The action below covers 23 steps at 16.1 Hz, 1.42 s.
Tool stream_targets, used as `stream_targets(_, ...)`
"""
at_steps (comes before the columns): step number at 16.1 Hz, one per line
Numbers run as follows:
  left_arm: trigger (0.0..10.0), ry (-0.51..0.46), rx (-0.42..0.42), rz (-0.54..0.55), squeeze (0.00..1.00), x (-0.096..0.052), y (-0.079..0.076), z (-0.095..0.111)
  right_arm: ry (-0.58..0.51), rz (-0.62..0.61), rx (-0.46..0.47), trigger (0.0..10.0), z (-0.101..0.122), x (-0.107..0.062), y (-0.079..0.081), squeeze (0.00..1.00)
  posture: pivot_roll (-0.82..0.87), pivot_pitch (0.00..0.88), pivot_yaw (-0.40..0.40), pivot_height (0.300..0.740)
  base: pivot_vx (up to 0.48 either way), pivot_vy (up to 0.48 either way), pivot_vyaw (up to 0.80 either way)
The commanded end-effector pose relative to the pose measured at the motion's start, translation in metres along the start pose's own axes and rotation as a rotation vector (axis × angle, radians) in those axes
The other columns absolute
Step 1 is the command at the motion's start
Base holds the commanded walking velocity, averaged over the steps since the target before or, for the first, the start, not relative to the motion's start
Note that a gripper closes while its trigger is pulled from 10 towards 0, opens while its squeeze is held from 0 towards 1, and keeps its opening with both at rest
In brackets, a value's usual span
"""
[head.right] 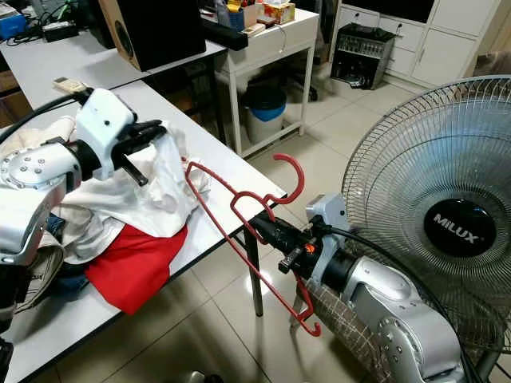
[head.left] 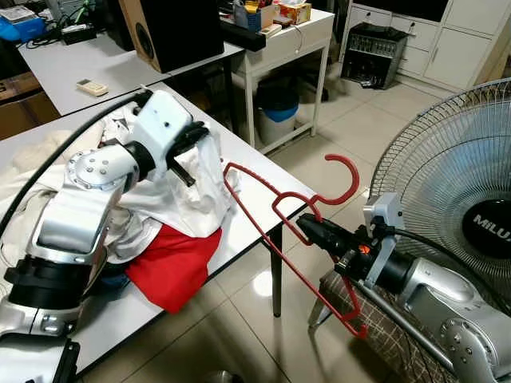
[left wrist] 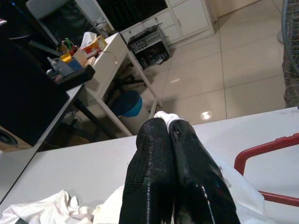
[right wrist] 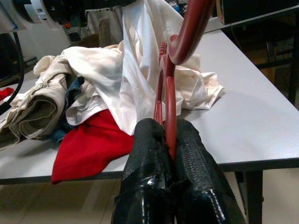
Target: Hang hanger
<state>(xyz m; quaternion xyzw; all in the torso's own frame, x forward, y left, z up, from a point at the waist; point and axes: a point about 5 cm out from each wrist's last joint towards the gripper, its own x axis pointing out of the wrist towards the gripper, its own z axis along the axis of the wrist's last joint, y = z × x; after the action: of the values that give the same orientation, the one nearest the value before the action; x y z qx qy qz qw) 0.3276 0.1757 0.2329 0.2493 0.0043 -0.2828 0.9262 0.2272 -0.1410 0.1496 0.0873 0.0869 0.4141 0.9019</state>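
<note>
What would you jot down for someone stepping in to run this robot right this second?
Right gripper: shut on the red hanger, held in the air by the table's edge, hook up.
Left gripper: shut on a white shirt, lifted off the clothes pile on the table.
One hanger end is beside the shirt; I cannot tell whether it is inside the garment.
Left: get the shirt onto the hanger, then hang it. Mind the standing fan close to the right arm.

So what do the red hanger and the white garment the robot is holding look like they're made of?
The red hanger looks like coated metal or moulded plastic: thin rigid bars, an even slightly glossy red; I can't tell which. The white garment in the left gripper looks like thin woven cloth, probably cotton: matte, creased, draping softly.
</note>
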Motion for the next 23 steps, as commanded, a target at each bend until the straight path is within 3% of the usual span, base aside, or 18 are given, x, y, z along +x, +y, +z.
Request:
stream_targets(1, 0.0, -0.01, -0.002, 0.028, 0.0, -0.001, 0.007, 0.004, -0.017, 0.017, -0.009, 10.0, 0.004, -0.001, 0.003, 0.0, -0.05, 0.0, 0.087, 0.74, 0.0, 0.0, 0.0)
stream_targets(6, 0.0, 0.008, -0.023, 0.136, 0.0, 0.001, 0.023, 0.002, -0.033, 0.025, -0.008, 10.0, 0.005, -0.004, 0.007, 0.0, -0.05, 0.0, 0.091, 0.74, 0.0, 0.0, 0.0)
stream_targets(10, 0.0, 0.018, -0.039, 0.126, 0.0, 0.004, 0.022, -0.002, -0.051, 0.033, -0.009, 10.0, 0.007, -0.009, 0.012, 0.0, -0.05, 0.0, 0.097, 0.74, 0.0, 0.0, 0.0)
stream_targets(15, 0.0, -0.07, -0.007, -0.06, 0.0, 0.002, 0.001, 0.008, -0.005, -0.016, 0.019, 10.0, -0.003, -0.003, 0.001, 0.0, -0.05, 0.0, 0.093, 0.74, 0.0, 0.0, 0.0)
stream_targets(18, 0.0, -0.073, -0.011, -0.083, 0.0, 0.001, -0.001, 0.009, 0.007, -0.021, 0.042, 10.0, -0.008, 0.002, -0.006, 0.0, -0.04, 0.0, 0.087, 0.74, 0.0, 0.0, 0.0)
stream_targets(20, 0.0, -0.053, 0.014, -0.196, 0.0, -0.006, -0.01, 0.007, -0.004, -0.014, 0.077, 10.0, -0.009, 0.015, -0.018, 0.0, -0.02, 0.0, 0.084, 0.74, 0.0, 0.0, 0.0)
stream_targets(23, 0.0, -0.026, 0.042, -0.256, 0.0, -0.005, -0.019, 0.003, -0.038, 0.014, 0.152, 10.0, -0.009, 0.039, -0.029, 0.0, -0.02, 0.0, 0.084, 0.74, 0.0, 0.0, 0.0)
